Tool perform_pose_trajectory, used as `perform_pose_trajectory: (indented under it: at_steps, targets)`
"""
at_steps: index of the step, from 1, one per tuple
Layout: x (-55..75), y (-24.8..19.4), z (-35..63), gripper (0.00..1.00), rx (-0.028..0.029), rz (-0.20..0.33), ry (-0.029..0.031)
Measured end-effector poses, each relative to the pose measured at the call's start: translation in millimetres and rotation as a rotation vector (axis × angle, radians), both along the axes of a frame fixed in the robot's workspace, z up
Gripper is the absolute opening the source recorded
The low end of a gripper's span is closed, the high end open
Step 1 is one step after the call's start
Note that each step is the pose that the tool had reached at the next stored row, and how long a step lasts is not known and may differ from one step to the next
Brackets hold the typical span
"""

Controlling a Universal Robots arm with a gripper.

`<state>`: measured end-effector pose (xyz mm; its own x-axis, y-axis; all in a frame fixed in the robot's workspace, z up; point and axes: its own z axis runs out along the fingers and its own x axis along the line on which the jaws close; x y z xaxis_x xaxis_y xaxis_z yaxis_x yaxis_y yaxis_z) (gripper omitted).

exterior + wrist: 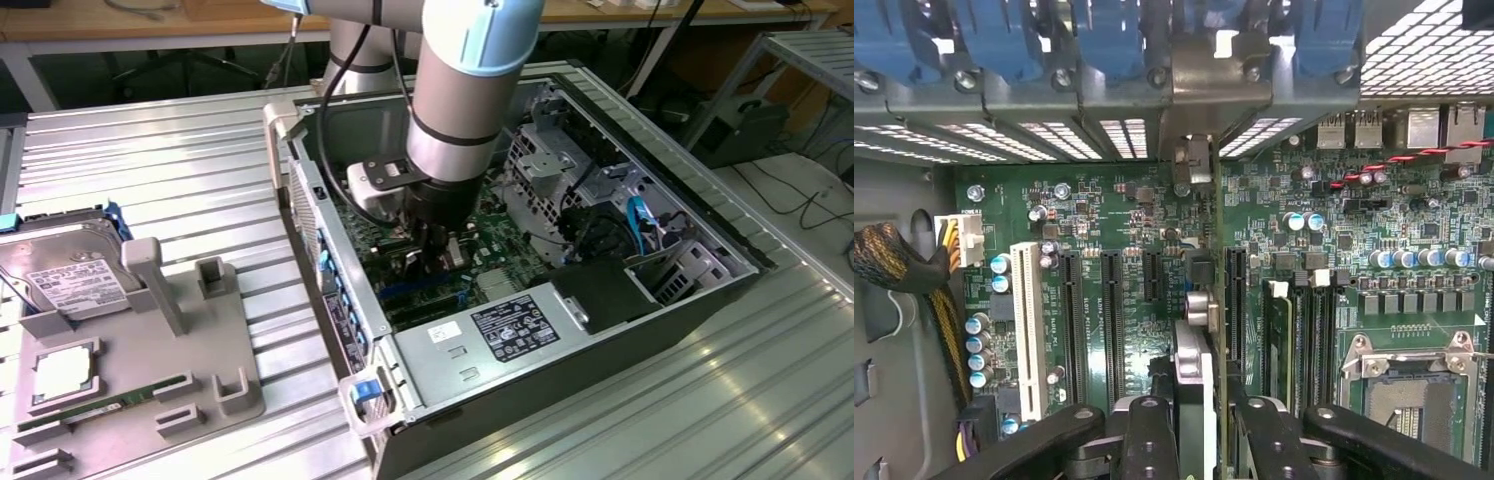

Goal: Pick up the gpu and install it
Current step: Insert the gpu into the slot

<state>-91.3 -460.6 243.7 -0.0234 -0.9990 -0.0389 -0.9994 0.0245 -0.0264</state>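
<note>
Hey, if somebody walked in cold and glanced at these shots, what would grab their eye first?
Probably the big grey robot arm plunging into the open computer case at the middle of the exterior view. Next, the green motherboard with its rows of black slots, where the claw grips the gpu edge-on above them. On the exterior view's left, a grey parts tray carries a silver hard drive.
</note>
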Motion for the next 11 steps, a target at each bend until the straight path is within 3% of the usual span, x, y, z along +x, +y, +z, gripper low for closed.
perform_pose_trajectory:
  at_steps: [11]
  targets:
    - [-0.1, -0.7, -5.2, 0.28, -0.0004, 0.000, 0.0001]
